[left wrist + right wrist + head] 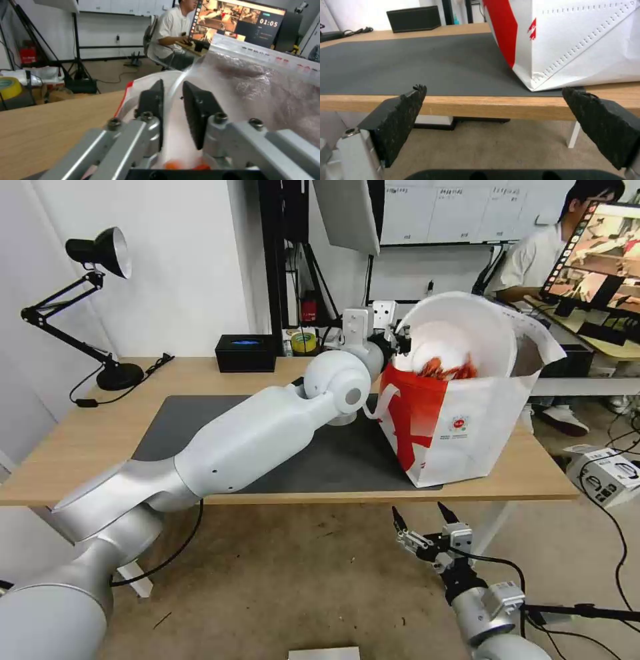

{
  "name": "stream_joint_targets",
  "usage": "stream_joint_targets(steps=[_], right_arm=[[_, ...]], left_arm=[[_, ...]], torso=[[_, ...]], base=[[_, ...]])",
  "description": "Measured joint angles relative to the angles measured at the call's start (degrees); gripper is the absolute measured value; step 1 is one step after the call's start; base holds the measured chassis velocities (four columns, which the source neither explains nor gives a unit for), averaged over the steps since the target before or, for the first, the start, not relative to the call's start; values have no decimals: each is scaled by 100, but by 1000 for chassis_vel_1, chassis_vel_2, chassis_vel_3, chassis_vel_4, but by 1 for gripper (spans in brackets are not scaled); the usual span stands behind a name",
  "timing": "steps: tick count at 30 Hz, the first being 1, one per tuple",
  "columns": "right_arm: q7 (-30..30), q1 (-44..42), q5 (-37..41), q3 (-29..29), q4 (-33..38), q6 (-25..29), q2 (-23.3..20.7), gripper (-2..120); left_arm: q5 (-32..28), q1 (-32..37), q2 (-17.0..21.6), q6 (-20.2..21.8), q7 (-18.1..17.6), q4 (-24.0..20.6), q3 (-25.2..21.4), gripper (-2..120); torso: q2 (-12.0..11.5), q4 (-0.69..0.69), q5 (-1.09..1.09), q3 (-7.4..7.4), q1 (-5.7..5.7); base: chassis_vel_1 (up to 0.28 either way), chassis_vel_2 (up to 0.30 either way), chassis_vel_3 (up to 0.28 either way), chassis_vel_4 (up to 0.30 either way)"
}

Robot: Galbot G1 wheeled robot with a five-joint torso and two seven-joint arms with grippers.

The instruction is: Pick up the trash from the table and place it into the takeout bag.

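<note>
Spillage was your risk: the left gripper (402, 339) was letting go of the white bowl's (460, 337) rim, tilted steeply over the takeout bag (467, 430); shells could slide past. Right gripper (420, 522) hung spread in front of the table (80, 447).

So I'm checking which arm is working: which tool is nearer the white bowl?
Left. The left tool is opening around the white bowl's rim, over the takeout bag. The right tool hangs open in front of the table edge.
</note>
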Motion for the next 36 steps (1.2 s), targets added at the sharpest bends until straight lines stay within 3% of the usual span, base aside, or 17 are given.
stream_joint_targets(steps=[2,11,14,19,25,26,29,36], right_arm=[[0,0,0,0,0,0,0,100],[0,0,0,0,0,0,0,100],[0,0,0,0,0,0,0,100],[0,0,0,0,0,0,0,100],[0,0,0,0,0,0,0,100],[0,0,0,0,0,0,0,100],[0,0,0,0,0,0,0,100],[0,0,0,0,0,0,0,100]], left_arm=[[-15,7,-3,46,37,-4,2,38],[18,202,105,53,46,-61,-64,67],[173,409,339,-96,144,-203,-150,82],[298,789,758,-382,390,-532,-412,97],[472,1638,1588,-772,817,-1222,-1172,100],[472,1638,1588,-772,817,-1222,-1172,100],[795,2302,2044,-1003,1055,-1576,-1682,100],[1336,3203,2368,-1291,1319,-1880,-2254,100]], torso=[[0,0,0,0,0],[0,-1,0,0,0],[1,0,0,0,0],[0,-1,-1,0,1],[1,1,-1,0,0],[1,1,-1,0,0],[1,1,-1,-1,0],[1,0,2,-1,0]], base=[[0,0,0,0],[0,0,0,0],[0,0,0,0],[0,0,0,0],[0,0,0,0],[0,0,0,0],[0,0,0,0],[0,0,0,0]])
